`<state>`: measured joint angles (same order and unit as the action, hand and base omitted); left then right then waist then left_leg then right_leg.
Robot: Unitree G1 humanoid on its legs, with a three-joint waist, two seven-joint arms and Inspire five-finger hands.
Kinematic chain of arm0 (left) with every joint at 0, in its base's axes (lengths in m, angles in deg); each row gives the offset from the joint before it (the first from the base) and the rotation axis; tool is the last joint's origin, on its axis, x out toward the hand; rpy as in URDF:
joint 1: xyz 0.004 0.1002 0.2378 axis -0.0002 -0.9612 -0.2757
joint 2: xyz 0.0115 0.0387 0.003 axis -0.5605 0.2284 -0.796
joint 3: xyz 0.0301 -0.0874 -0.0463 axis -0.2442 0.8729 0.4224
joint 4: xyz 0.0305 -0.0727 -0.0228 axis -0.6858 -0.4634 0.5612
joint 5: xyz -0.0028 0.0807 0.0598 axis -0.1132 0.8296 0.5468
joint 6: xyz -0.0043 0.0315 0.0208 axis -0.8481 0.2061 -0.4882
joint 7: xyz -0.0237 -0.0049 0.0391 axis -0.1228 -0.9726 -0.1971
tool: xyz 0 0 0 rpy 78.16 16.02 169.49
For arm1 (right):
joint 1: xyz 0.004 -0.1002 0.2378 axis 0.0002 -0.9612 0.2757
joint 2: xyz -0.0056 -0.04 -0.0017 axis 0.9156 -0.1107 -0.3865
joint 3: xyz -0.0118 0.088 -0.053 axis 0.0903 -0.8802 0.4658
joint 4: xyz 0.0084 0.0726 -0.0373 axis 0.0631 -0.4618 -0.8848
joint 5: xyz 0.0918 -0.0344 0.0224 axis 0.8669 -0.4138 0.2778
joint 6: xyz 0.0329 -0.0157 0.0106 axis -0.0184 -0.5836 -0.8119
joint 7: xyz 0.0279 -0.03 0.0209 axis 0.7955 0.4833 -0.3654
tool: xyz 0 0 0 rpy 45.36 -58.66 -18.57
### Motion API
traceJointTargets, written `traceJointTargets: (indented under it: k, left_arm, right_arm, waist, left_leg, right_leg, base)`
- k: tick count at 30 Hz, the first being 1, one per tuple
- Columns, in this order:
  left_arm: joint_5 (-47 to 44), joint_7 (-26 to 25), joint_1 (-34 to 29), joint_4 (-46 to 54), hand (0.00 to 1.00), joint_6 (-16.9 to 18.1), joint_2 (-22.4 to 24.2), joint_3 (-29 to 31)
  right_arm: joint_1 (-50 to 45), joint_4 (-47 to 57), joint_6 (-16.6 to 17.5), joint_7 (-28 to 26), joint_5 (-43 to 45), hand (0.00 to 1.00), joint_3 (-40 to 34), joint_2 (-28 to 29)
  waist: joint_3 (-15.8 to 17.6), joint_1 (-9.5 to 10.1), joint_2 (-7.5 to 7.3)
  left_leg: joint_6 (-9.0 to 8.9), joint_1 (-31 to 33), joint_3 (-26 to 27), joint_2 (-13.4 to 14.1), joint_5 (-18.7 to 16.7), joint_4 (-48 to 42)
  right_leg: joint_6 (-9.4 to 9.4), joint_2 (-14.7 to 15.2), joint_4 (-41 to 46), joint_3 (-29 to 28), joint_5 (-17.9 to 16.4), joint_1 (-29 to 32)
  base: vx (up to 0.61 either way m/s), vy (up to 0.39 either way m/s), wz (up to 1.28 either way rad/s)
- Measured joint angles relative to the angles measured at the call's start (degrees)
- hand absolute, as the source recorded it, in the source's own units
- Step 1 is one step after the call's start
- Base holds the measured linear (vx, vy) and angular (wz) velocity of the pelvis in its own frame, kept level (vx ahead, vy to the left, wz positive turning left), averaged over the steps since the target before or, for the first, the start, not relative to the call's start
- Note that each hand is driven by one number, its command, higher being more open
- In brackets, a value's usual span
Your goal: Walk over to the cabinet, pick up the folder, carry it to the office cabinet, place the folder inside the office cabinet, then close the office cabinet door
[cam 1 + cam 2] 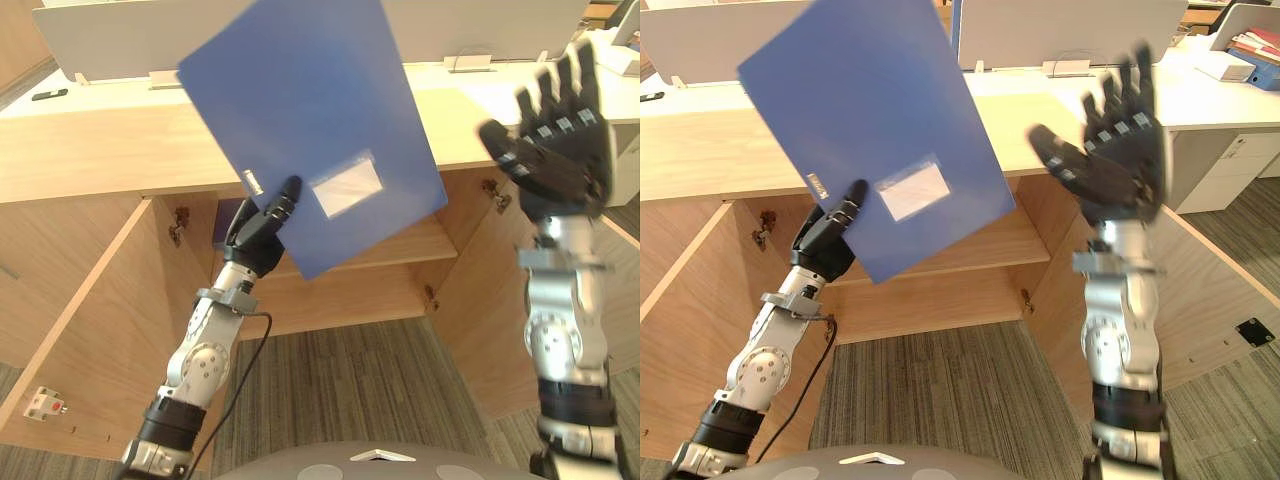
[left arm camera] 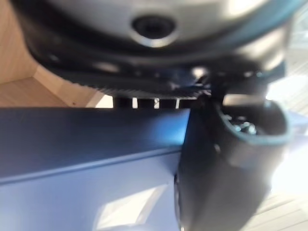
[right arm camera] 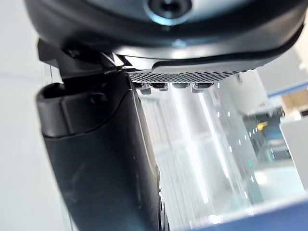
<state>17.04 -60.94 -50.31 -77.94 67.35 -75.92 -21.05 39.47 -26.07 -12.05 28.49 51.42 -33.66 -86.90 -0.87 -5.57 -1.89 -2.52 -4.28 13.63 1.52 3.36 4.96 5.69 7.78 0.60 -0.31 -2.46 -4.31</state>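
The right hand (image 1: pixel 555 140) is raised close to the head camera, palm forward and fingers spread straight, holding nothing. Beside it, the blue folder (image 1: pixel 310 110) is held up tilted, with its white label (image 1: pixel 345 185) facing the camera. The left hand (image 1: pixel 262 225) pinches it at the lower edge, thumb on the front face and the other fingers behind. The folder hangs in front of the wooden cabinet top (image 1: pixel 100 150) and above the opening of the office cabinet. The left door (image 1: pixel 80 300) and the right door (image 1: pixel 480 310) both stand swung out, and the inner shelf (image 1: pixel 410 245) shows past the folder's lower corner. The step in hand looks like getting the folder into the cabinet. Because the grip sits near one corner, the wide sheet may swing or slip as the arm comes down. Bringing the free hand under the far edge would steady it. The folder needs lowering below the lip of the top and turning closer to flat, so that a narrow edge leads in. It should then slide onto the shelf between the two doors without clipping either. The pinch should be let go only once the shelf bears the folder's weight.
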Motion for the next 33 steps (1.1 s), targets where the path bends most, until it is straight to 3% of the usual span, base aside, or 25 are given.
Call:
traceJointTargets:
  k: [5,10,16,17,22,23,33]
  left_arm:
    - [0.14,5.96,6.42,-7.17,0.00,-1.43,-3.91,-1.98]
    - [0.41,7.47,8.78,-10.38,0.00,-1.46,-6.25,-1.89]
    - [0.38,8.44,11.19,-12.24,0.00,-0.74,-6.47,-1.82]
    - [0.39,8.52,11.78,-12.24,0.00,-0.72,-6.66,-1.86]
    - [0.38,8.67,12.28,-12.24,0.00,-0.38,-8.11,-1.82]
    - [0.39,8.69,12.28,-12.24,1.00,-0.38,-8.66,-1.89]
    - [0.30,10.59,13.12,-13.59,1.00,0.30,-12.70,-6.35]
  right_arm:
    - [8.13,-10.03,-4.08,-7.38,1.57,1.00,9.30,-4.10]
    - [11.93,-17.17,-7.82,-11.21,3.04,1.00,14.79,-6.78]
    - [17.00,-20.69,-8.22,-12.70,3.39,1.00,17.74,-9.68]
    - [17.96,-21.44,-8.22,-12.87,3.39,0.00,18.10,-10.03]
    - [20.85,-24.62,-8.22,-13.28,3.39,0.00,20.73,-10.15]
    - [21.10,-24.86,-8.27,-13.57,3.39,0.00,21.62,-10.48]
    - [21.05,-24.84,-10.09,-16.39,7.30,0.00,26.89,-13.18]
  waist:
    - [0.22,0.71,-0.35]
    - [0.27,0.69,-0.41]
    - [0.29,0.39,-0.38]
    - [0.30,0.36,-0.37]
    - [0.36,0.40,-0.28]
    - [0.41,0.45,-0.20]
    - [0.75,0.64,-0.81]
  left_leg:
    - [0.12,0.70,-0.62,-0.07,0.14,-0.01]
    - [0.21,0.95,-1.80,0.00,0.25,-0.05]
    - [0.49,1.39,-2.32,0.03,0.51,-0.04]
    - [0.56,1.61,-2.35,0.03,0.66,-0.02]
    - [0.49,1.86,-2.38,0.12,1.20,0.21]
    - [0.47,1.87,-2.38,0.12,1.38,0.22]
    - [0.42,2.13,-2.49,0.15,1.70,0.14]
  right_leg:
    - [0.07,0.02,-0.69,0.42,0.17,0.05]
    - [-0.01,-0.03,-0.74,1.53,0.44,-0.04]
    - [-0.08,-0.03,-0.76,1.72,1.31,0.28]
    - [-0.18,-0.03,-0.84,1.73,1.60,0.46]
    - [-0.17,0.03,-1.73,1.76,2.25,0.69]
    - [-0.16,-0.03,-1.72,1.84,2.27,0.71]
    - [-0.17,-0.13,-3.71,2.15,3.50,-0.05]
  base:
    - [0.01,-0.011,0.05]
    - [0.02,-0.012,0.04]
    - [-0.02,-0.002,-0.01]
    - [-0.09,0.002,-0.03]
    - [-0.11,-0.008,-0.02]
    - [-0.07,-0.009,0.00]
    - [-0.01,-0.003,0.00]
